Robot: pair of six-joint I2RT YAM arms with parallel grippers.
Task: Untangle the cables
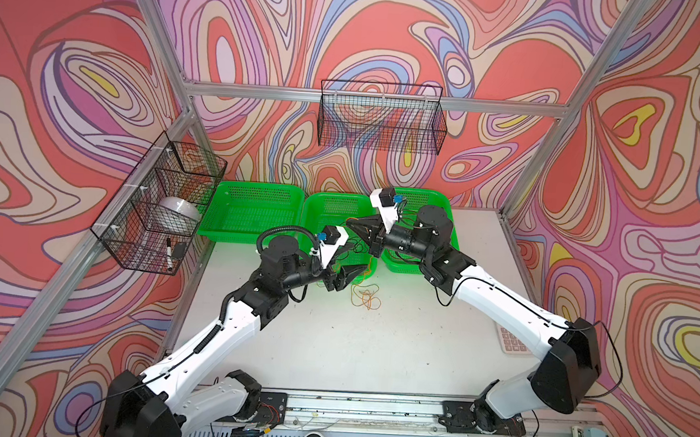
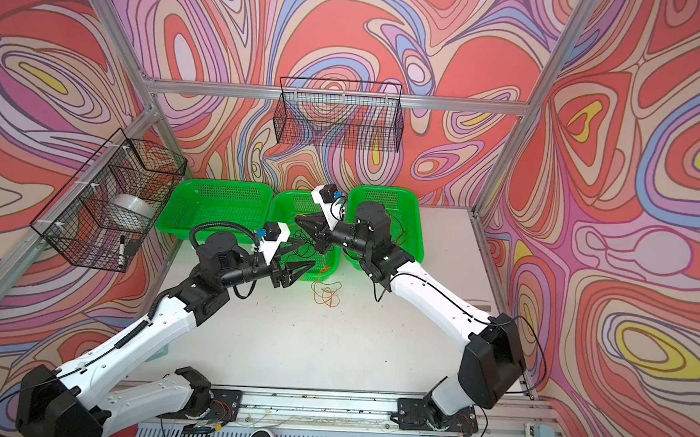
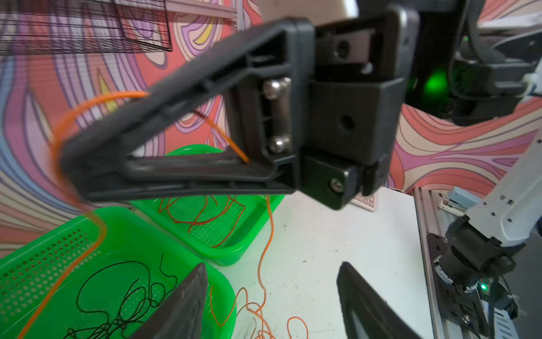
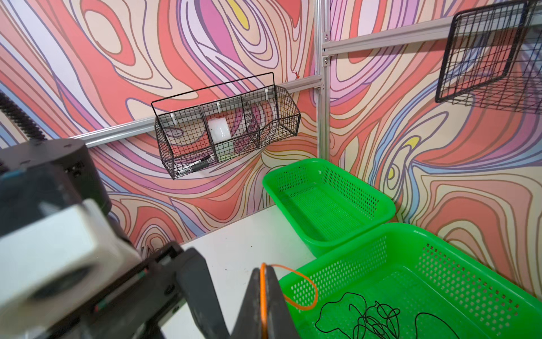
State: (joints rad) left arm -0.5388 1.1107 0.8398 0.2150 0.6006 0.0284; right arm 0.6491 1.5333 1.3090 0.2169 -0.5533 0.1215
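- The left basket (image 1: 252,217) is green perforated plastic with rounded corners, and we see nothing in it.
- The left end effector (image 3: 272,265) hangs over the tabletop (image 1: 332,343) at the near edge of the middle basket (image 4: 366,258). Its two wedge-shaped black fingers are spread wide and hold nothing.
- The black cable (image 4: 377,321) lies on the floor of the middle basket as a thin, springy wire in a loose scribble of small loops.
- The orange cable (image 4: 263,296) is the one in hand. A short loop of it arcs out past the fingertips. One strand drops to a loose pile on the tabletop just in front of the middle basket, and a blurred strand trails across that basket.
- The right end effector (image 4: 264,268) is raised over the middle basket, with its fingers pressed together and pinching the orange cable.
- The right basket (image 3: 234,255) holds the red cable (image 3: 199,223) in open, wiry loops.
- Our reading of the step: red and black are already sorted, and orange is being lifted away.
- We judge that the empty left basket is the likely goal for orange.
- The next move calls for raising the tail clear of the rim. It should also keep the trailing strand off the black loops, which look ready to snag.
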